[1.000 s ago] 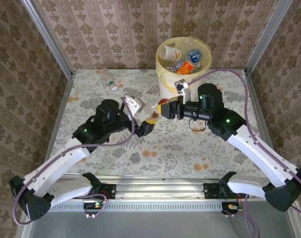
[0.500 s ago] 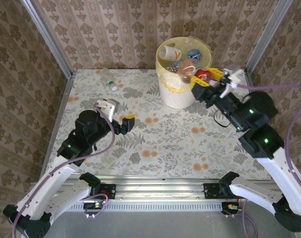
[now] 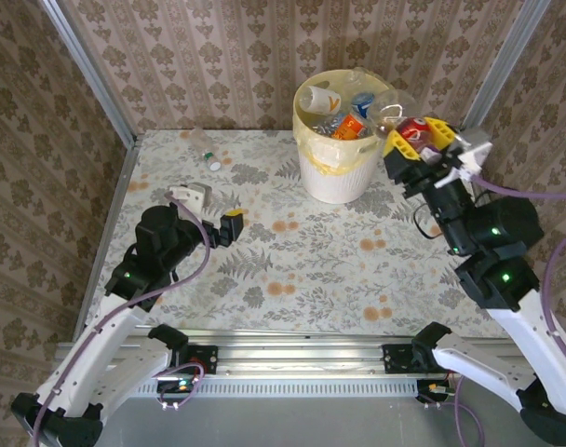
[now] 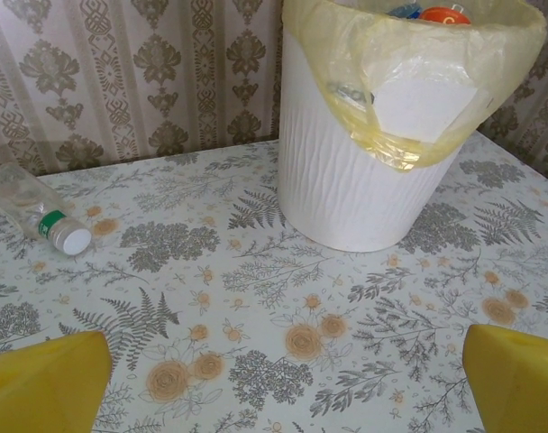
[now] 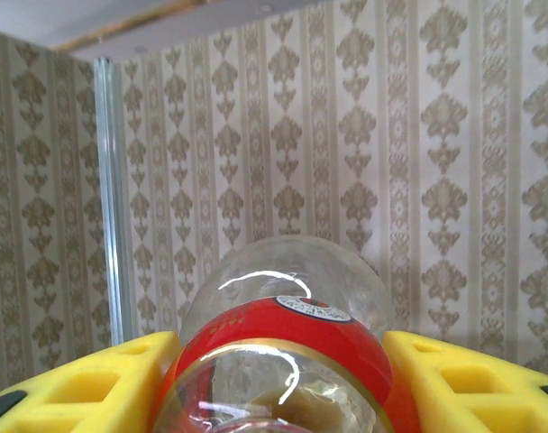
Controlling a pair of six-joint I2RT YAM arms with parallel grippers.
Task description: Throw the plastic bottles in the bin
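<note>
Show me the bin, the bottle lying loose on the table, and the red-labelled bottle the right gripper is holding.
bin [image 3: 337,179], top external view, on its white outer wall.
loose bottle [image 4: 22,200], left wrist view, on its clear body.
red-labelled bottle [image 5: 265,332], right wrist view, on its red label.

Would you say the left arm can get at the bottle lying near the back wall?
Probably yes. The left gripper is open and empty, the bottle lies alone on the table ahead of it, and the bin stands well off to one side.
</note>
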